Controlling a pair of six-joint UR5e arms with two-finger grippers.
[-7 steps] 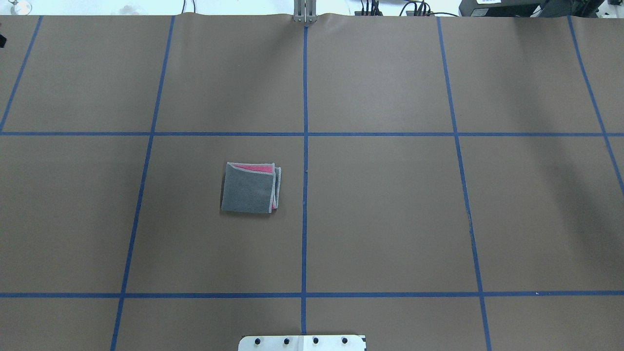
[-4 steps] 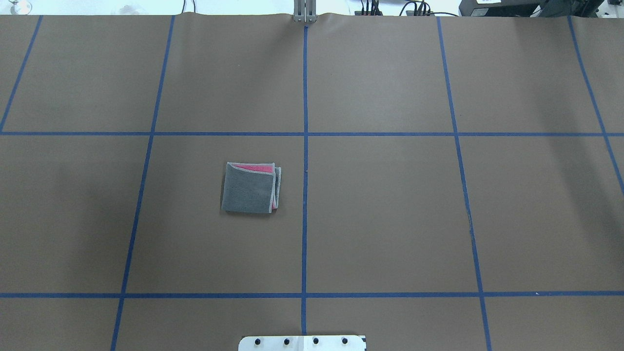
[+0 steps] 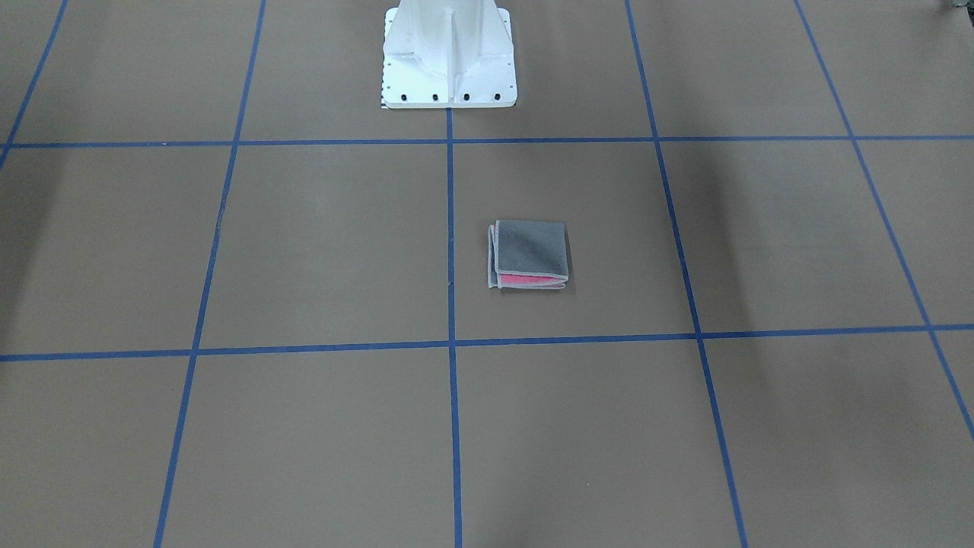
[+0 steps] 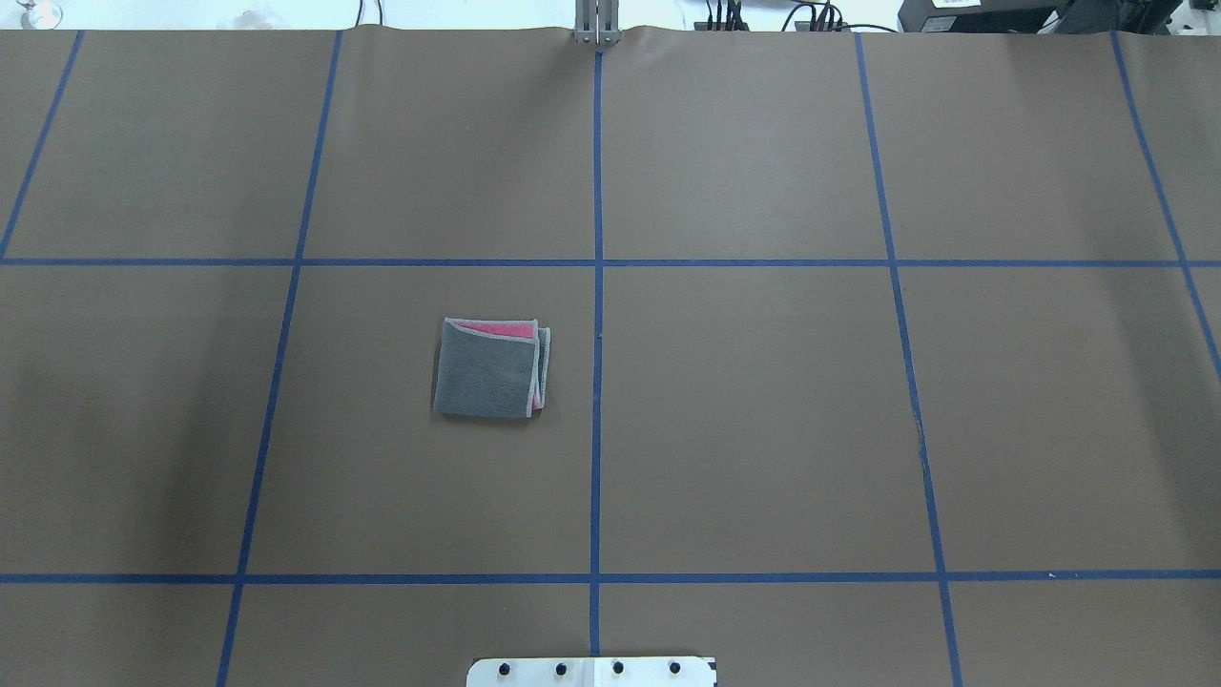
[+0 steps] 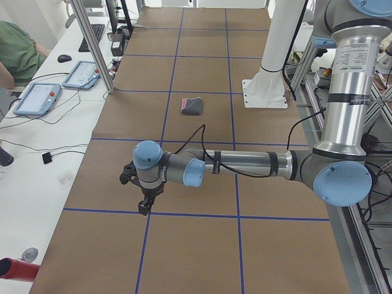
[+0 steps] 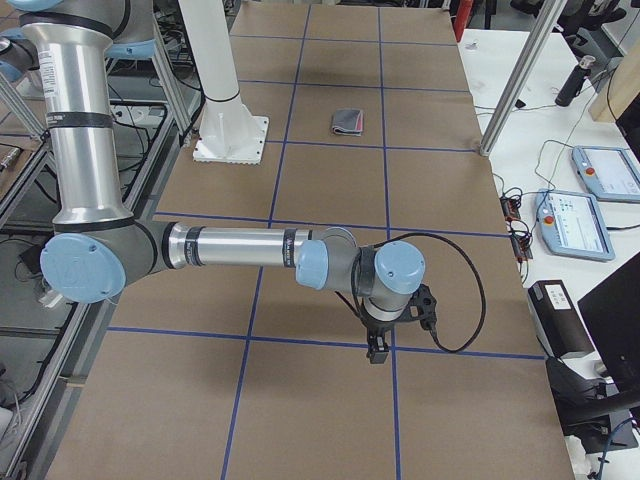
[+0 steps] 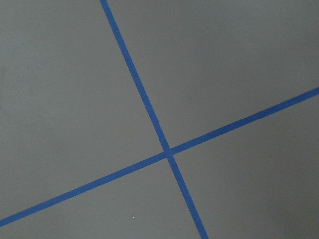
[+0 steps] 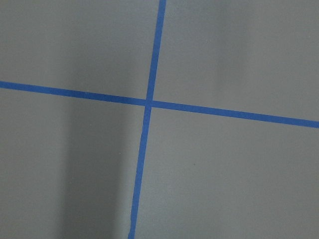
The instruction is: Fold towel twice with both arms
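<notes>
Brown worktop (image 4: pixel 763 429) bears the folded towel (image 4: pixel 488 367) near the pedestal (image 3: pixel 449 53). The left end effector (image 5: pixel 144 205) and right end effector (image 6: pixel 377 348) hang far off, seemingly done; open or closed, I cannot tell.

surface: brown paper (image 4: pixel 763 429), blue tape grid (image 4: pixel 596 382) | side bench (image 5: pixel 24 184): white, perhaps two tablets (image 5: pixel 38 98) | light: even

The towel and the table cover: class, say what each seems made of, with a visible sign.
The towel: soft cloth, maybe terry; matte grey face, pink inside, stitched pale border, layered edges. The table cover: probably brown paper, matte, wavy at its far edge, crossed by blue tape.
</notes>
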